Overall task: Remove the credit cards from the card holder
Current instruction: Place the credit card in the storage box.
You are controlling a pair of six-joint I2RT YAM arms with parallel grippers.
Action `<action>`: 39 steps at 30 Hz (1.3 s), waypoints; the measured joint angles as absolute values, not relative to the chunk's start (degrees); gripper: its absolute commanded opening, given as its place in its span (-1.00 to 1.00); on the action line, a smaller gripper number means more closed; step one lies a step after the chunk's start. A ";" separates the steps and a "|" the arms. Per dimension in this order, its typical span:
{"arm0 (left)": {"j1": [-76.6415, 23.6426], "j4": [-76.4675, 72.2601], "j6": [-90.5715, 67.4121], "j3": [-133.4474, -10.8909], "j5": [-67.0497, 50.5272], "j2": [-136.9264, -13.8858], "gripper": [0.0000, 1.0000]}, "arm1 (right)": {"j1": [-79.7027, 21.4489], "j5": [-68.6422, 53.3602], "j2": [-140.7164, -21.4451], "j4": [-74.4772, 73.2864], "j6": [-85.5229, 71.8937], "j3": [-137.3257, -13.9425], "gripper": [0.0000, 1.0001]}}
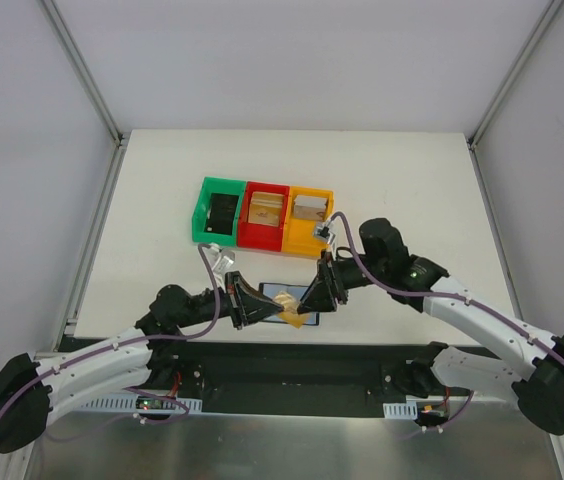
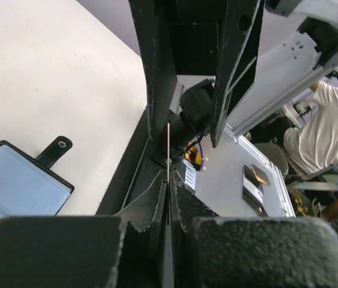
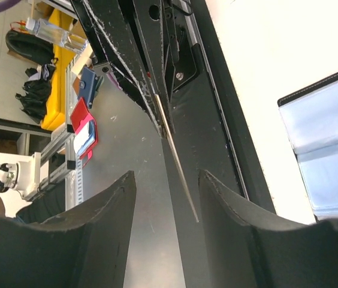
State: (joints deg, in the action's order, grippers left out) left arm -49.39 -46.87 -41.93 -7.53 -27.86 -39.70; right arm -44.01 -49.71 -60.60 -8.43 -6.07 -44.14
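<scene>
Credit card, just beside the card holder, sits pinched edge-on in the closed left end effector; the right end effector gapes around it. Such a shallow pinch risks it slipping.

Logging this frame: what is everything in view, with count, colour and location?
credit card: one in plain view, tan-gold, held edge-up between the two grippers, near the card holder
card holder: one, black with grey-blue panels, lying open on the table by the grippers
green bin: one, left end of the row behind the holder, dark item inside
red bin: one, middle of the row, tan item inside, too small to identify
orange bin: one, right end of the row, tan item inside, too small to identify
table: one, white
left gripper: black, shut on the credit card
right gripper: black, open, a finger on either side of the card
</scene>
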 measured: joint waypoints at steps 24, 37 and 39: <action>-49.32 -57.69 -47.90 -4.71 -25.02 -41.23 -1.00 | -43.97 -50.48 -60.73 7.11 -17.10 -40.75 -0.67; -47.75 -56.82 -48.99 -4.71 -24.93 -40.64 0.28 | -43.48 -50.68 -60.73 7.16 -17.80 -40.75 -0.99; -47.09 -54.85 -48.97 -4.71 -24.75 -38.89 0.33 | -42.89 -50.57 -60.73 6.70 -17.80 -40.80 -0.99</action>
State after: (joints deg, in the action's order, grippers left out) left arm -47.09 -54.85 -48.97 -4.71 -24.75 -38.89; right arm -42.89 -50.57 -60.73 6.70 -17.80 -40.80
